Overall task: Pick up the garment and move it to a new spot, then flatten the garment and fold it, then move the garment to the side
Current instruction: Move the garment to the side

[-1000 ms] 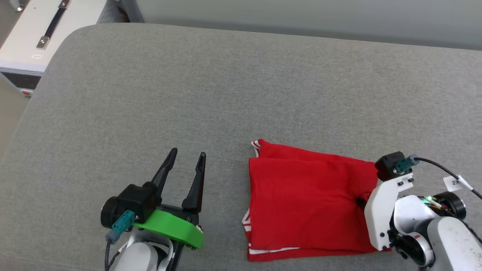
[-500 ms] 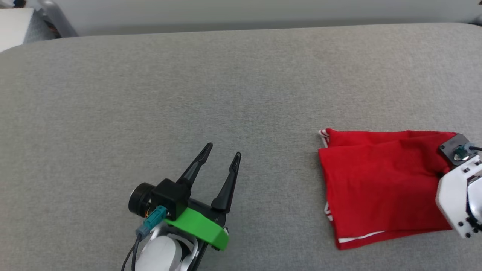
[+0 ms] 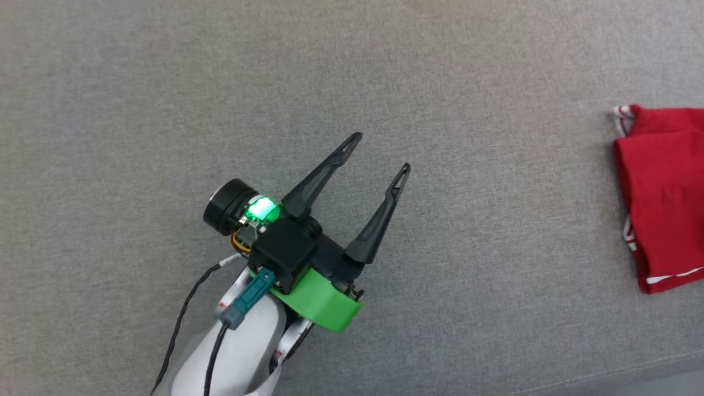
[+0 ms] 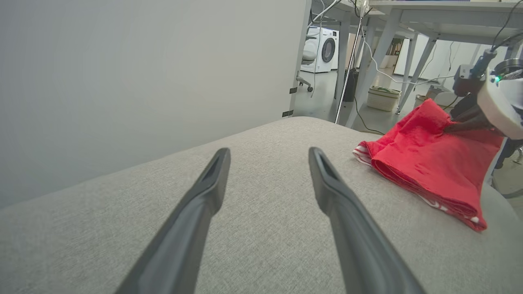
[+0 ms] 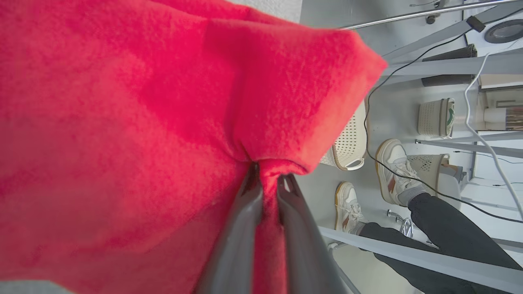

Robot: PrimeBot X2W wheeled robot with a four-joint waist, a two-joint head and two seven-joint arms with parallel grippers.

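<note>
The folded red garment (image 3: pixel 663 192) lies at the right edge of the head view, with striped trim at its near corner; the lettering is hidden. Seen from the left wrist, the garment (image 4: pixel 425 167) rests on the grey cushion with one corner lifted. My right gripper (image 5: pixel 267 179) is shut on a pinch of the garment (image 5: pixel 122 122), and that same right gripper (image 4: pixel 459 127) appears at the lifted corner. My left gripper (image 3: pixel 379 157) hovers open above bare cushion, well left of the garment, and the open left gripper (image 4: pixel 267 157) holds nothing.
A grey cushioned surface (image 3: pixel 165 82) carries everything. Beyond its far end stand table legs (image 4: pixel 408 73), a pale basket (image 4: pixel 382 98) and a washing machine (image 4: pixel 325 49). A person's feet in pale sneakers (image 5: pixel 392 171) stand on the floor beside pale baskets (image 5: pixel 435 118).
The right gripper has dragged the garment right, so the garment sits further right in the head picture and the right arm has left it. The left gripper stays open.
</note>
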